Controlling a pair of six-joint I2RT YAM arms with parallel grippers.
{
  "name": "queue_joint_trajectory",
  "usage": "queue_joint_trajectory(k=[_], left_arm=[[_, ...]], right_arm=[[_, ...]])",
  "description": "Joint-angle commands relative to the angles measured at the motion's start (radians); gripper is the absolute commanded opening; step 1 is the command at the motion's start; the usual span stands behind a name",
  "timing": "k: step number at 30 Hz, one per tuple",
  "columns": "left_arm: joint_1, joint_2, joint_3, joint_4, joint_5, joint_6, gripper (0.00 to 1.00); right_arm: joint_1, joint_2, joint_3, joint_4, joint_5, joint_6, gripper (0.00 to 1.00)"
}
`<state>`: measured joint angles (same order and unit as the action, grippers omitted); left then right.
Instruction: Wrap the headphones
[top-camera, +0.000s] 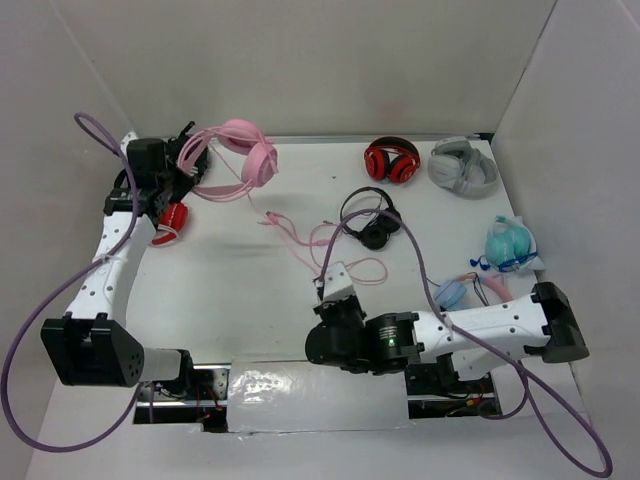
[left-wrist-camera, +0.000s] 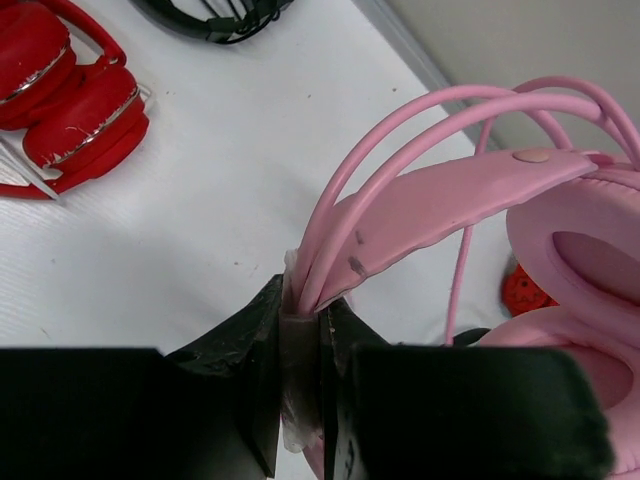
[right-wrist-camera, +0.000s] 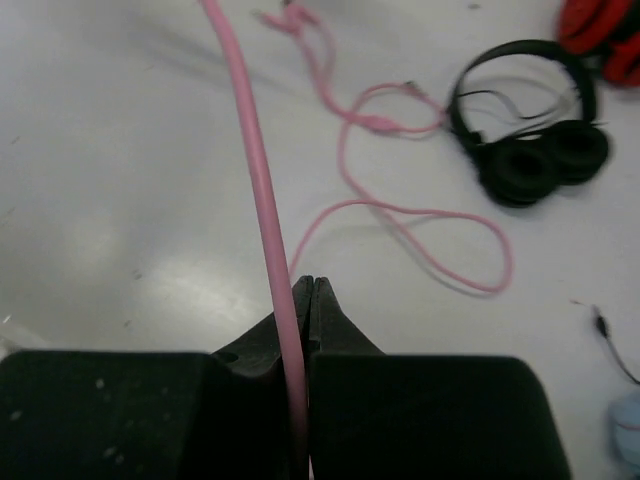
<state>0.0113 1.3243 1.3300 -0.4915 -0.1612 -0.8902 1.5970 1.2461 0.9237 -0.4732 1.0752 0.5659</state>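
The light-pink headphones (top-camera: 245, 155) are at the back left, cups to the right of my left gripper (top-camera: 183, 160). In the left wrist view my left gripper (left-wrist-camera: 302, 318) is shut on the middle of the thin double-wire headband, with the cushioned cups (left-wrist-camera: 570, 240) at the right. The thin pink cable (top-camera: 292, 238) trails from the headset across the table in loose loops to my right gripper (top-camera: 328, 278). In the right wrist view my right gripper (right-wrist-camera: 306, 292) is shut on the pink cable (right-wrist-camera: 255, 170), which runs taut away from the jaws.
Thin black headphones (top-camera: 372, 222) lie mid-table, close to the cable loops. Red-and-black headphones (top-camera: 391, 160) and grey headphones (top-camera: 462, 166) sit at the back right. A teal bagged set (top-camera: 511, 244) lies at the right wall. A red item (top-camera: 170, 222) lies by the left arm.
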Motion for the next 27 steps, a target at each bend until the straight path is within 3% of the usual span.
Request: queue_joint_trajectory(k=[1, 4, 6, 7, 8, 9, 16, 19, 22, 27], left_arm=[[-0.031, -0.042, -0.032, 0.192, 0.034, 0.031, 0.00], [-0.066, -0.011, -0.026, 0.176, 0.005, 0.095, 0.00], [-0.092, 0.006, -0.017, 0.169, -0.007, 0.138, 0.00], [-0.123, 0.012, -0.011, 0.159, -0.015, 0.151, 0.00], [-0.140, 0.018, -0.012, 0.154, -0.023, 0.166, 0.00], [-0.154, 0.022, -0.017, 0.156, -0.020, 0.203, 0.00], [-0.301, 0.006, -0.094, 0.168, -0.063, 0.306, 0.00], [-0.324, -0.005, -0.114, 0.176, -0.103, 0.298, 0.00], [-0.326, 0.004, -0.094, 0.171, -0.109, 0.300, 0.00], [-0.324, 0.041, 0.001, 0.142, -0.124, 0.237, 0.00]], right_arm=[[0.003, -0.031, 0.110, -0.370, 0.354, 0.233, 0.00], [0.003, -0.019, 0.188, -0.589, 0.440, 0.362, 0.00], [0.003, 0.001, 0.231, -0.643, 0.483, 0.391, 0.00], [0.000, 0.018, 0.253, -0.780, 0.530, 0.441, 0.00], [-0.002, 0.039, 0.285, -0.906, 0.552, 0.697, 0.00], [-0.005, 0.079, 0.318, -0.973, 0.581, 0.686, 0.00], [-0.137, 0.234, 0.461, -0.972, 0.637, 0.676, 0.00], [-0.149, 0.231, 0.480, -0.967, 0.637, 0.773, 0.00], [-0.181, 0.198, 0.510, -0.966, 0.640, 1.029, 0.00], [-0.236, 0.283, 0.676, -0.967, 0.638, 1.117, 0.00]])
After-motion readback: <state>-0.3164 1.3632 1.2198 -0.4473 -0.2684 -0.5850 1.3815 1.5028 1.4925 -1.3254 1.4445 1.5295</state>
